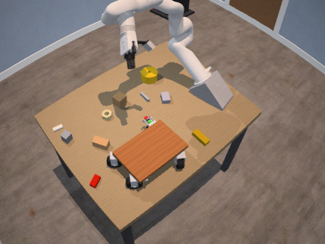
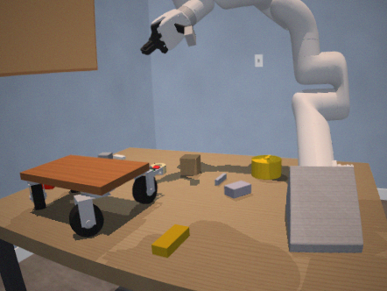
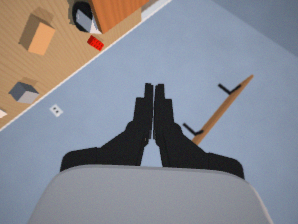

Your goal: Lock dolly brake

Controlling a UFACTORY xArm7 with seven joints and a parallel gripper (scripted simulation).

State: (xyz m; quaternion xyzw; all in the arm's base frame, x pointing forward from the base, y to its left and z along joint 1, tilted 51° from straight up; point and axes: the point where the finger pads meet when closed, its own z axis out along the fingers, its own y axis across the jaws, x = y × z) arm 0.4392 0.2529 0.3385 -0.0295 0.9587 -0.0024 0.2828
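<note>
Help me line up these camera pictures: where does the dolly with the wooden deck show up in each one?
Top: the dolly sits low and centre, near the table's front edge.
Exterior: the dolly is at the left, wheels in plain sight.
Wrist: only a corner of its deck and one wheel show at the top edge, above the shut gripper.
Shared landmark: the small red brick beside the dolly; in the exterior view it is mostly hidden.
</note>
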